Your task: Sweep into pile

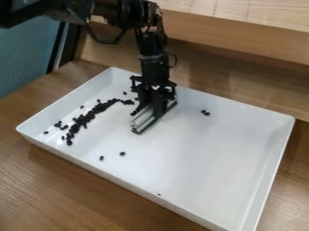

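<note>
My gripper [157, 97] is pinched closed on a metal bar [142, 120], its long face slanting from 2 to 8 o'clock, low over the white tray [120, 177], I judge so that its length can serve as a broom. The dark beans [88, 117] lie in a ragged band at 9 o'clock from it, so a push that way should thicken the pile. Strays complicate things: 2 touching or nearly so at 3 o'clock, 2 apart at 7 and a speck [159, 194] at 6. The tray's raised walls limit my sweep, and the wooden ledge [241, 49] rises behind, towards 1 o'clock.
</note>
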Motion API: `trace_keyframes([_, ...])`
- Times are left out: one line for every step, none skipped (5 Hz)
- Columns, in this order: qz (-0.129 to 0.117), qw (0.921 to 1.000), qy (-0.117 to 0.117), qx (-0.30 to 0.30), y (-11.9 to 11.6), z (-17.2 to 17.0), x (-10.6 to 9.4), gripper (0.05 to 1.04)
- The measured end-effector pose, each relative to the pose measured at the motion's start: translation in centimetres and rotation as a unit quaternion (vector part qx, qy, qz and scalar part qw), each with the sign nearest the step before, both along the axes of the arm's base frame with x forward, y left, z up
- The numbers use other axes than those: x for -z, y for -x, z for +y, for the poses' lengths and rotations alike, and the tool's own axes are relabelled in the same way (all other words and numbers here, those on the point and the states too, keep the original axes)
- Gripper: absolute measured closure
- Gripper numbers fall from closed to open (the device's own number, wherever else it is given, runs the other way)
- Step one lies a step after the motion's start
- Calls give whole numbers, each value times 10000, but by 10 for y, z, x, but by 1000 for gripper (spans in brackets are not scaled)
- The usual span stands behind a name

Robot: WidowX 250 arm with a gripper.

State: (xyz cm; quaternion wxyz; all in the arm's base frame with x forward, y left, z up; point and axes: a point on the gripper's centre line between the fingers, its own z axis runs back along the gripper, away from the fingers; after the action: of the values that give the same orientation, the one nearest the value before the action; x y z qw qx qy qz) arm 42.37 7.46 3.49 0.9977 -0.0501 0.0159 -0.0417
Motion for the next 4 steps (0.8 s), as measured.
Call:
trace_keyframes([79,9998,-59,-146,7,13,2,686])
trace_keyframes([167,9991,-144,-357,17,32,2,686])
trace_keyframes([211,9978,-199,-588,27,51,2,686])
trace_keyframes([217,9969,-205,-725,32,60,2,686])
